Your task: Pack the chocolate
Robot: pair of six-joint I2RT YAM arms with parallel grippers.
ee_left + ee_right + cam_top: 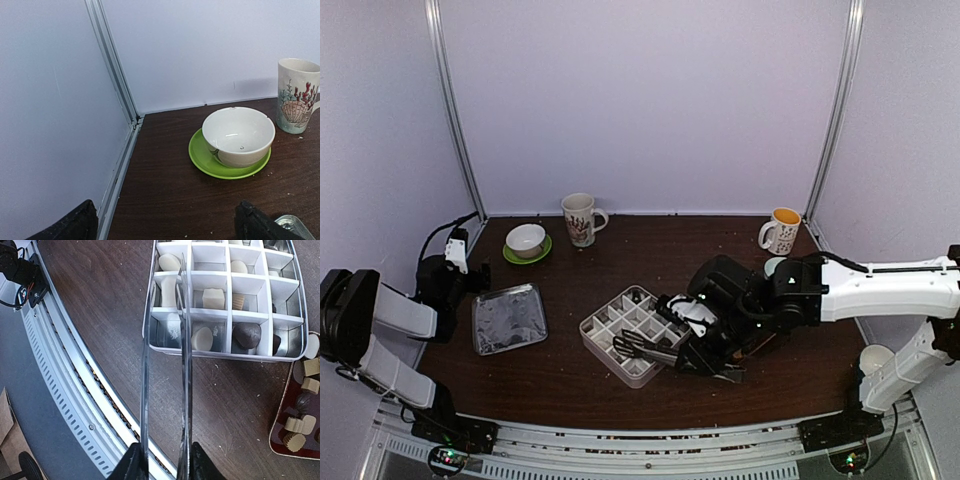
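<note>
The chocolate lies as white, tan and dark pieces in a white divided box (pixel 225 354), among them a white cube (pixel 213 298) and a dark lump (pixel 247 335). More loose chocolate pieces (pixel 300 425) sit on a red tray at the right edge. My right gripper (pixel 162 460) is partly open around long metal tongs (pixel 186 365). Their blades stand slightly apart and reach over the box's left column, either side of a white piece (pixel 168 292). From above, the right gripper (pixel 705 355) is at the box (pixel 595 335). My left gripper (pixel 165 225) is open and holds nothing, far left near the wall.
A white bowl (pixel 239 135) on a green saucer (pixel 205 162) and a shell-patterned mug (pixel 296 95) stand at the back left. A metal tray (pixel 508 318) lies left of the box. An orange-filled mug (pixel 782 230) stands back right, and the table's railed front edge (pixel 85 390) is close.
</note>
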